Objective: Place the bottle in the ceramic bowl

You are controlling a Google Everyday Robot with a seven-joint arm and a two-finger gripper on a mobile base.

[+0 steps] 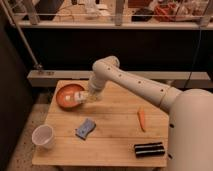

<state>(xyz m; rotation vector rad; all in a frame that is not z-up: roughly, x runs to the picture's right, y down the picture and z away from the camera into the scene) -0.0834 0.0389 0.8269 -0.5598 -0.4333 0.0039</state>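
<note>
Claw: Your claw (86, 96) stood at the right rim of the bowl, toward the left rear of the worktop (117, 142), and was closed around the bottle.
Bottle: The bottle (79, 96) sat in that grip with its free end reaching in over the bowl's hollow. You could not have told whether it touched the glaze.
Bowl: The bowl (61, 94) stood upright and level on the worktop, with its left half unobstructed.
Done: I judged the grasp made and the bottle brought to its destination, so most of the task was behind you.
Left: The bottle was not yet let go. You had to lower it, part the claw, and lift away without dragging it out.
Bystanders: The white cup (44, 136), blue cloth (86, 128), carrot (142, 119) and black bar (150, 149) lay well apart from the bowl and played no part.
Finding: Late stage, with release outstanding.
</note>
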